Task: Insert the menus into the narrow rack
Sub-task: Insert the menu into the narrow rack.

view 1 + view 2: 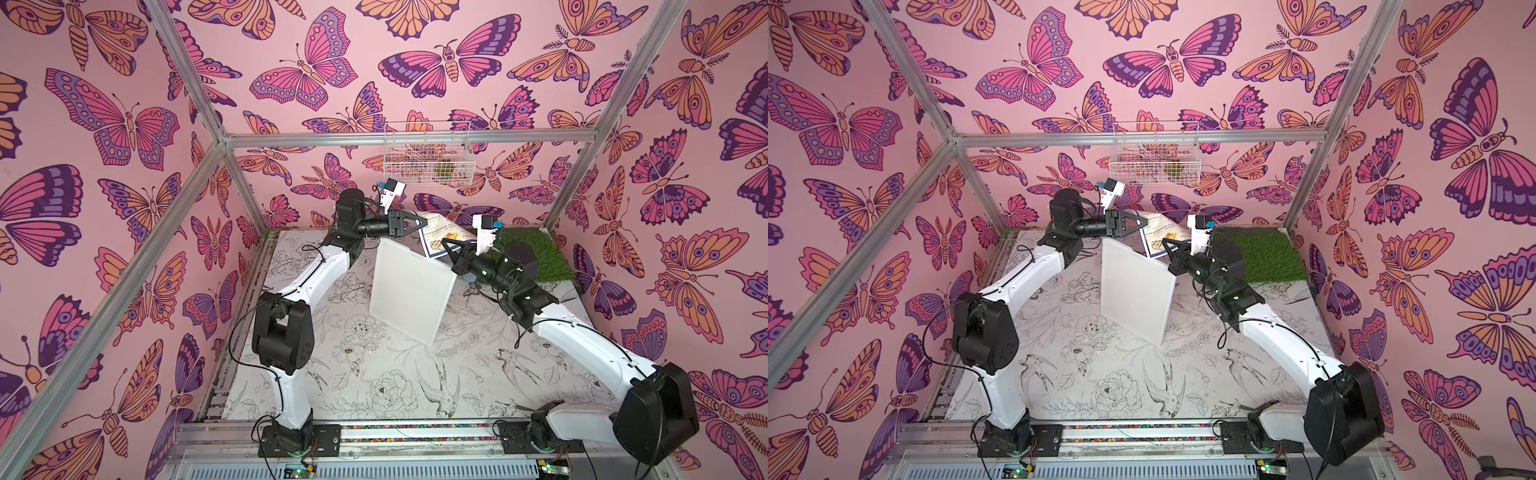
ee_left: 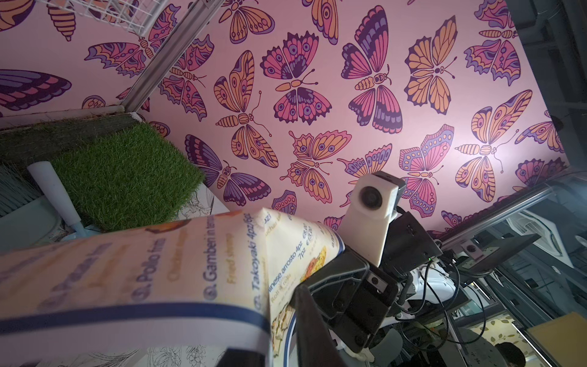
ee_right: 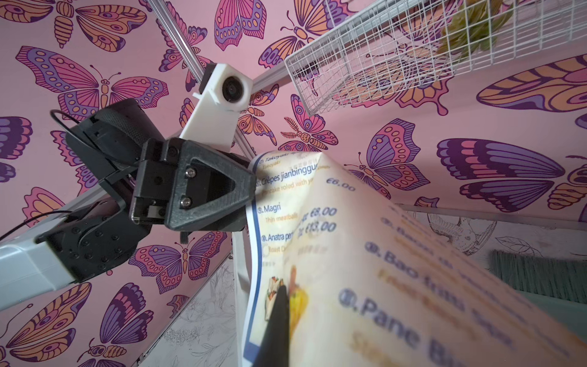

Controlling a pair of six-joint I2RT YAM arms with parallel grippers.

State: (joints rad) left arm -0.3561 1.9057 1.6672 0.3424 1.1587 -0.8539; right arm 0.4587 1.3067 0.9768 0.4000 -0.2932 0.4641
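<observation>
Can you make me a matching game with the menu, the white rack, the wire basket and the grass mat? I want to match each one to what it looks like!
Things:
1. menu
2. narrow rack
3. wire basket
4. grass mat

Looks like:
A. white mesh, hanging up high
B. green, in the far corner
C. cream with a blue border, bent
D. plain white, standing tilted

Pairs: 1-C, 2-D, 3-A, 4-B

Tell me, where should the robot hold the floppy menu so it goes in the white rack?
By its two opposite side edges, one arm from each side. The menu is thin and bendy; pinched by the left gripper and right gripper, it humps up between them. Pulling the edges apart would probably flatten it for the rack.
</observation>
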